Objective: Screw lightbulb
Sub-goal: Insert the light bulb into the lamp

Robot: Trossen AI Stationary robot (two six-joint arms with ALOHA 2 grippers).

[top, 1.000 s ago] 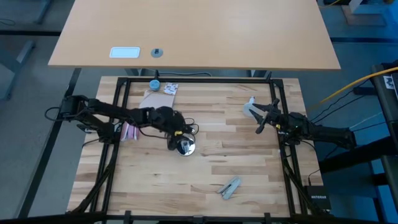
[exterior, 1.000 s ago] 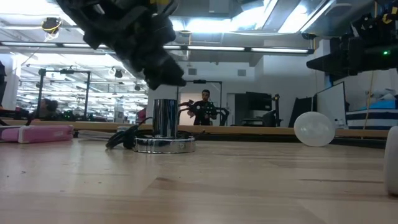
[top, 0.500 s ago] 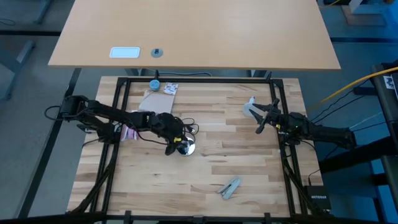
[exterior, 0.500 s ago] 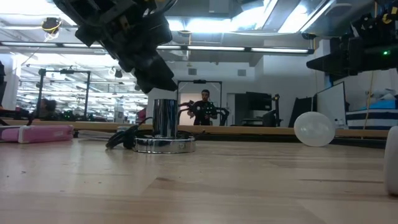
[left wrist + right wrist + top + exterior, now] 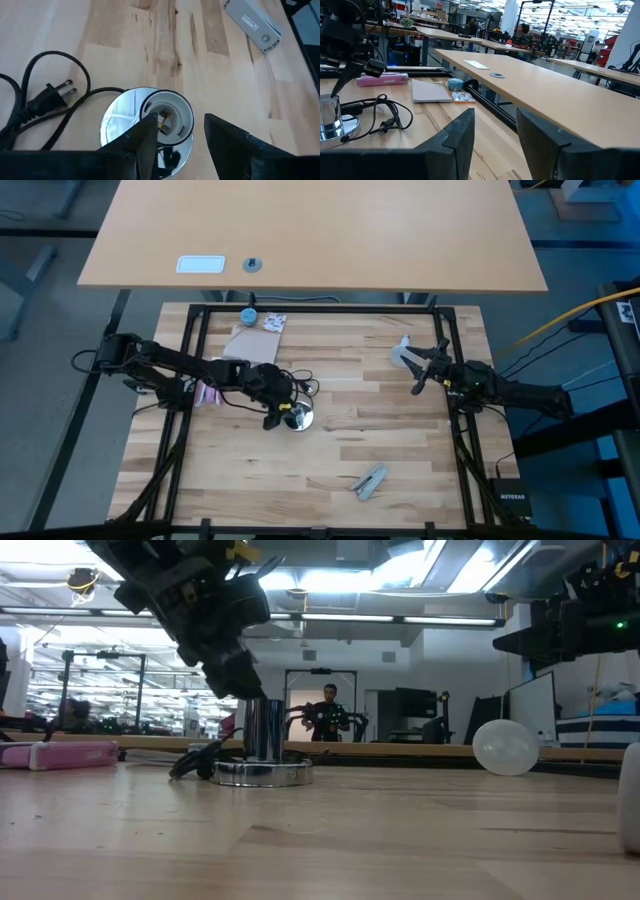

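Frosted-white lightbulb (image 5: 505, 747), shiny silver lamp base (image 5: 263, 771), black cord (image 5: 30, 107).

Legible text in view: "NETGEAR" on the black box.

Small frosted-white pear-shaped lightbulb (image 5: 505, 747) lying loose on the wooden tabletop.
Seen from table height as a round, pale, slightly glossy globe resting directly on the boards at the right side; from above (image 5: 403, 354), lies on its side near the table's right rear area with the narrow neck end pointing toward the back edge. Not gripped, not seated in any socket.
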